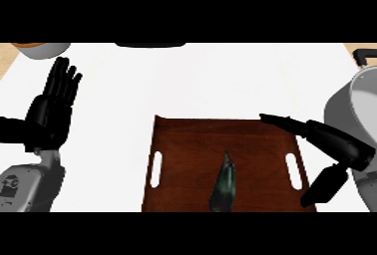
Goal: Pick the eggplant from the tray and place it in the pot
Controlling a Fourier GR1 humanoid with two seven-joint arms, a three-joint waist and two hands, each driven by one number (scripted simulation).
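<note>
- We see the eggplant lying on the brown tray, untouched.
- Our right hand hovers open over the tray's right edge, beside the pot.
- Our left hand rests open at left.
- No writing is readable.

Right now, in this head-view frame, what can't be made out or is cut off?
- Pot: cut by the right edge; its inside barely shows.
- Tray: near end cut by the view's lower edge, along with the eggplant tip.
- Right hand: open, overlaps the tray's right side and the pot, hiding the rim there.
- Dark object and bowl-like item at the top: mostly cropped, unidentifiable.
- Left hand: open, resting.
</note>
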